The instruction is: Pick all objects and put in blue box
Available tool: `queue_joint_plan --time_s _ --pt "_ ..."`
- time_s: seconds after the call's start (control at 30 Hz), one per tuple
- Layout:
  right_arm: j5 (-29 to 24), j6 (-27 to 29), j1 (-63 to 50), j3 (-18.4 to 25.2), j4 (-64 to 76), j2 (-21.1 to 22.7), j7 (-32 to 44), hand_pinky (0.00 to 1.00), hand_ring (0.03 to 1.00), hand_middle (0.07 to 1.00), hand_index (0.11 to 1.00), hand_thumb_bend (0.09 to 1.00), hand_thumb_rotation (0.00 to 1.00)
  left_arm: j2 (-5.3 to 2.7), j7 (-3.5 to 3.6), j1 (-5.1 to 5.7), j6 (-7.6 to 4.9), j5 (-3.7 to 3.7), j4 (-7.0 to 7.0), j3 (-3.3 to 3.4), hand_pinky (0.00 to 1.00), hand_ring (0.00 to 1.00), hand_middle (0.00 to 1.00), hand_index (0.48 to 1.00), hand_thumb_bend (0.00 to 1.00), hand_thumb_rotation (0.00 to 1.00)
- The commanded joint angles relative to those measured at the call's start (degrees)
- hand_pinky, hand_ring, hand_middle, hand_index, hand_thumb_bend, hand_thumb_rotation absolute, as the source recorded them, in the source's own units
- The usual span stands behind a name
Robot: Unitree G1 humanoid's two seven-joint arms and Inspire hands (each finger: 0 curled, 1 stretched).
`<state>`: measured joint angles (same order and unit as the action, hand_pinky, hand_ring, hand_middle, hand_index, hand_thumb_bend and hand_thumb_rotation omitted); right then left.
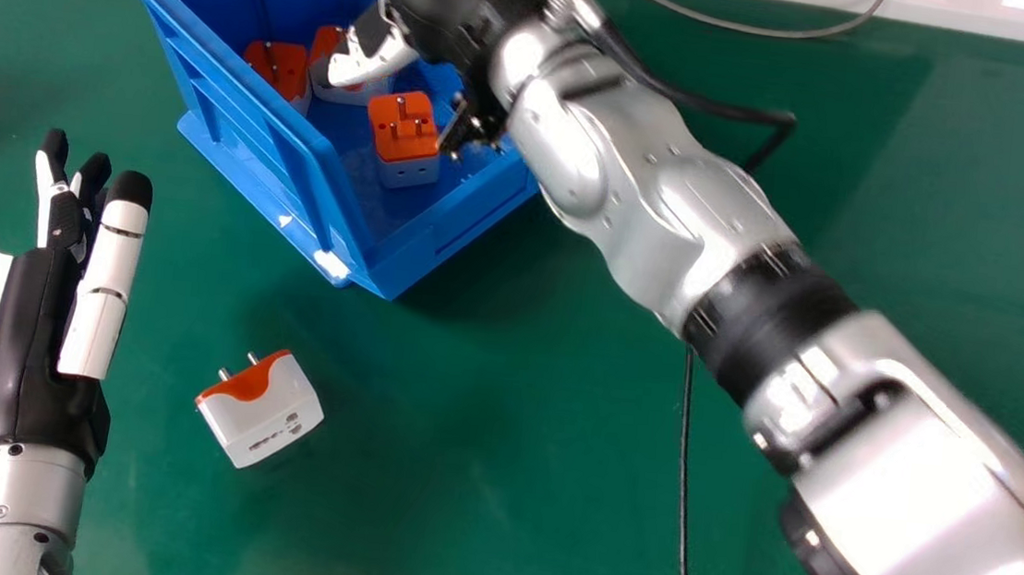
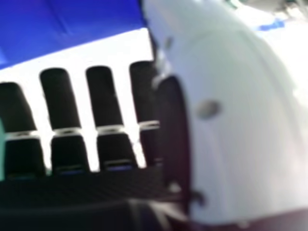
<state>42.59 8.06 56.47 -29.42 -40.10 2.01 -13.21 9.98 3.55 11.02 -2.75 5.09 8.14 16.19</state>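
Upper left, I hold my right robot hand (image 1: 369,64) mostly closed over the box (image 1: 442,240), likely for release; left robot hand (image 1: 22,328) open, aside.

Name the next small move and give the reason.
Probably lift the right hand clear of the blue box: it is over the box, where three adapters lie, while another adapter sits outside on the green table.

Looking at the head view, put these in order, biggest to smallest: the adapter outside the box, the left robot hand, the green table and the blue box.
1. Green table
2. Blue box, though partly hidden
3. Left robot hand
4. Adapter outside the box
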Motion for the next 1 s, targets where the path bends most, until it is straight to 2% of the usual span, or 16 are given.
queue_joint_plan --time_s 0.0,0.07,0.1,0.17,0.37,0.5,0.63,0.7,0.73,0.77,0.8,0.9,0.93,0.97 --pt "-1.98 0.13 -8.28 2.67 13.12 1.90 -1.38 0.40 0.605 0.657 0.601 0.467 0.00 0.75 0.06 0.13 -0.16 -0.11 1.53 0.43 1.00 1.00 1.00 1.000 0.51 0.89" --pt "-2.91 1.70 -15.74 4.23 21.49 3.21 -2.19 0.50 0.671 0.707 0.656 0.531 0.00 0.60 -0.02 0.08 -0.24 -0.13 1.35 0.33 1.00 1.00 1.00 1.000 0.51 0.90" --pt "-3.57 2.76 -19.40 5.01 25.36 3.89 -2.67 0.50 0.671 0.707 0.656 0.531 0.00 0.54 0.01 0.06 -0.30 -0.05 1.23 0.33 1.00 1.00 1.00 1.000 0.51 0.90" --pt "-4.50 4.18 -24.30 6.07 30.48 4.86 -3.04 0.59 0.732 0.756 0.708 0.591 0.00 0.47 0.08 0.03 -0.38 0.12 1.04 0.36 1.00 1.00 1.00 1.000 0.50 0.91" --pt "-6.96 13.15 -39.80 9.56 41.15 9.10 -5.59 0.66 0.787 0.801 0.753 0.622 0.00 0.39 0.30 0.00 -0.76 0.13 0.53 0.18 1.00 1.00 1.00 1.000 0.51 0.91" --pt "-14.60 20.59 -48.65 11.70 41.77 11.02 -3.47 0.67 0.804 0.818 0.770 0.621 0.00 0.17 0.54 0.11 -1.79 0.41 -0.25 0.33 1.00 1.00 1.00 1.000 0.51 0.91" --pt "-21.76 23.02 -55.63 12.18 41.92 11.44 1.23 0.67 0.814 0.830 0.782 0.608 0.03 0.16 0.89 0.49 -2.51 0.47 -0.89 0.25 1.00 1.00 1.00 1.000 0.51 0.91" --pt "-26.99 22.40 -58.82 12.10 42.53 11.28 5.01 0.70 0.843 0.869 0.830 0.550 0.15 0.18 0.90 0.84 -2.60 0.33 -0.77 0.20 1.00 1.00 1.00 1.000 0.51 0.91" --pt "-28.99 21.93 -59.89 12.16 42.86 11.14 6.65 0.70 0.843 0.869 0.830 0.550 0.15 0.17 0.89 0.99 -2.59 0.27 -0.64 0.18 1.00 1.00 1.00 1.000 0.51 0.91" --pt "-31.86 20.27 -61.57 12.08 43.76 11.12 8.97 0.73 0.868 0.895 0.862 0.520 0.24 0.16 0.87 1.15 -2.49 0.26 -0.48 0.23 1.00 1.00 1.00 1.000 0.51 0.91" --pt "-33.96 18.46 -63.01 12.02 44.70 11.09 10.93 0.73 0.868 0.895 0.862 0.520 0.24 0.14 0.84 1.26 -2.46 0.26 -0.44 0.28 1.00 1.00 1.00 1.000 0.51 0.91" --pt "-37.34 13.74 -65.88 12.06 47.61 11.11 15.25 0.84 0.932 0.947 0.930 0.495 0.59 0.05 0.76 1.24 -2.89 0.36 -0.90 0.43 1.00 1.00 1.00 1.000 0.52 0.91" --pt "-37.83 12.31 -66.48 12.16 48.57 11.18 16.34 0.90 0.957 0.966 0.955 0.498 0.74 0.01 0.74 1.22 -3.10 0.39 -1.05 0.44 1.00 1.00 1.00 1.000 0.52 0.92" --pt "-38.17 10.96 -66.98 12.31 49.46 11.22 17.31 0.92 0.966 0.973 0.964 0.499 0.79 -0.02 0.71 1.24 -3.24 0.38 -1.09 0.44 1.00 1.00 1.00 1.000 0.53 0.92"
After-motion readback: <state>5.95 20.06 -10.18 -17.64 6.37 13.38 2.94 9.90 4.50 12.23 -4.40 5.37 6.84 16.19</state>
